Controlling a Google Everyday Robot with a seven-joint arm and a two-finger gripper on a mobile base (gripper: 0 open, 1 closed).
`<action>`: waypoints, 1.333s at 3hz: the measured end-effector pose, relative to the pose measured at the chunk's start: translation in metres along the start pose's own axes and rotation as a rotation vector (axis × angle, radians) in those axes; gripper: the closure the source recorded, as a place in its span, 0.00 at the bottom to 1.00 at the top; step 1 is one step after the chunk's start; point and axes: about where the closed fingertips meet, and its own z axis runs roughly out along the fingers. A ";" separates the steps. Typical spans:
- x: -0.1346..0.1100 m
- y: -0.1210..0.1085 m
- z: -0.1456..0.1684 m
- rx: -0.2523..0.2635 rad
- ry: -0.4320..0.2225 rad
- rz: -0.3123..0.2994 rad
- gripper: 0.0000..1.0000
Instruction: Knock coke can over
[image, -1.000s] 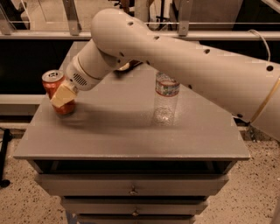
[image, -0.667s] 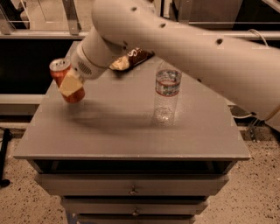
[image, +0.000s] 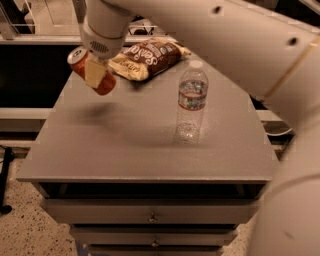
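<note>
1. Where the table (image: 125, 155) faced the camera, drawers (image: 152, 212) sat shut beneath it.
2. Water bottle (image: 191, 105): stood upright, right of centre.
3. Gripper (image: 94, 74): hung over the far-left part, clamped on the coke can (image: 106, 86), which was tilted and off the surface.
4. Chip bag (image: 150, 57): lay at the far edge.

Above the matt grey table (image: 125, 145), near its back left corner, the smooth cream plastic gripper (image: 94, 72) clamps the glossy metal coke can (image: 105, 84), near a crinkly shiny chip bag (image: 150, 57) and a clear plastic bottle (image: 191, 102).
</note>
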 end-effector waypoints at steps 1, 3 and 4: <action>0.003 0.001 0.023 -0.079 0.203 -0.211 1.00; 0.046 0.029 0.054 -0.244 0.540 -0.480 1.00; 0.062 0.037 0.062 -0.285 0.607 -0.518 0.78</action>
